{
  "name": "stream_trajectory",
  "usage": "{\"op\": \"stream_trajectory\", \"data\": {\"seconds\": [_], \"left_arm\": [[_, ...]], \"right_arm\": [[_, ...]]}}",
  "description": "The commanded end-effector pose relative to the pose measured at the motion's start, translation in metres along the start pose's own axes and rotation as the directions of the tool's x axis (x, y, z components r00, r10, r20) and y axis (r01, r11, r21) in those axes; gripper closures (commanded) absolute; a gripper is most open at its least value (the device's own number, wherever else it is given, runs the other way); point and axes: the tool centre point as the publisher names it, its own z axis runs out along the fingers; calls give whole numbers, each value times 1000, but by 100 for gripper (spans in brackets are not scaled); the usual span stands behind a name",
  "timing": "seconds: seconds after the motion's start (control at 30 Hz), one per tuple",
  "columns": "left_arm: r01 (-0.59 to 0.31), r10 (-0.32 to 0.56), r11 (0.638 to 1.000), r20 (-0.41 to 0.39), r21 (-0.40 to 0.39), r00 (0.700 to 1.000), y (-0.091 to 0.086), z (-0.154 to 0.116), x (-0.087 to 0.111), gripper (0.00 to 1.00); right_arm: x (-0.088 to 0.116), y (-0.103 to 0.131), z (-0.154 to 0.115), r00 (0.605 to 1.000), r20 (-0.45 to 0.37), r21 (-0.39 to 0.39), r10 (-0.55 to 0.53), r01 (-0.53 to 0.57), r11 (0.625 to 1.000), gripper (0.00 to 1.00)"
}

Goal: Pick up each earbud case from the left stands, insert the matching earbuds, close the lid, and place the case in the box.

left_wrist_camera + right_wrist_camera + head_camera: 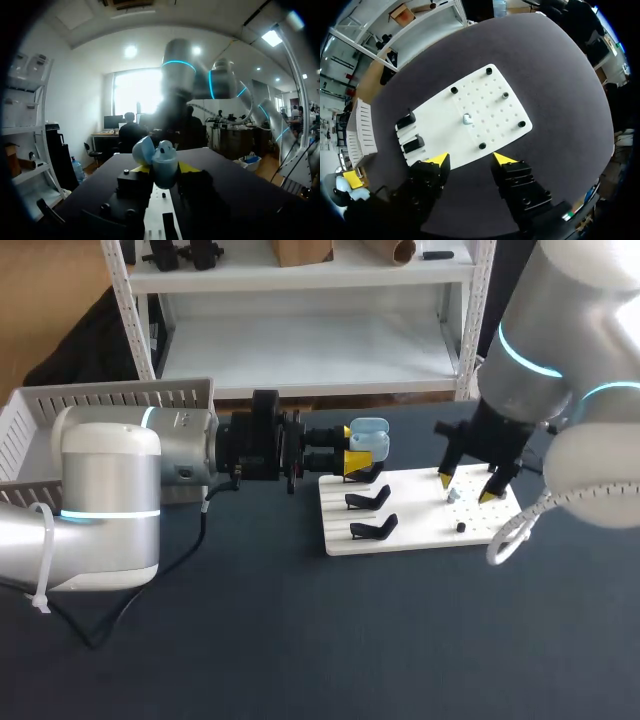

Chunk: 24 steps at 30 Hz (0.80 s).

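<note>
My left gripper [356, 447] is shut on a light blue earbud case [370, 437], held in the air over the left side of the white board [420, 535]. In the left wrist view the case [164, 162] sits between the yellow tips with its lid swung open. My right gripper [467, 488] hangs open over the board's right half, above a small pale earbud [452, 497]. From the right wrist, the earbud [467, 119] lies on the pegged part of the board [440, 112], ahead of the open gripper [471, 159].
Three black stands [368, 499] [374, 528] sit bare on the board's left side. Short black pegs [482, 146] mark the corners of the board's holed area. A white slatted box [30, 420] stands at the table's far left, behind my left arm.
</note>
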Motion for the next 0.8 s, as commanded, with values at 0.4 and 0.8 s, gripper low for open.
{"op": "stream_trajectory", "data": {"seconds": [0.4, 0.8], "left_arm": [[-2, 2, 1000, 3, -1, 1000, 0, 0, 1, 100], [-2, 2, 1000, 3, -1, 1000, 0, 0, 1, 100]], "right_arm": [[-19, 9, 35, 992, -33, 18, 119, -118, 993, 57], [-22, 6, 49, 993, -14, -22, 117, -118, 993, 58]]}}
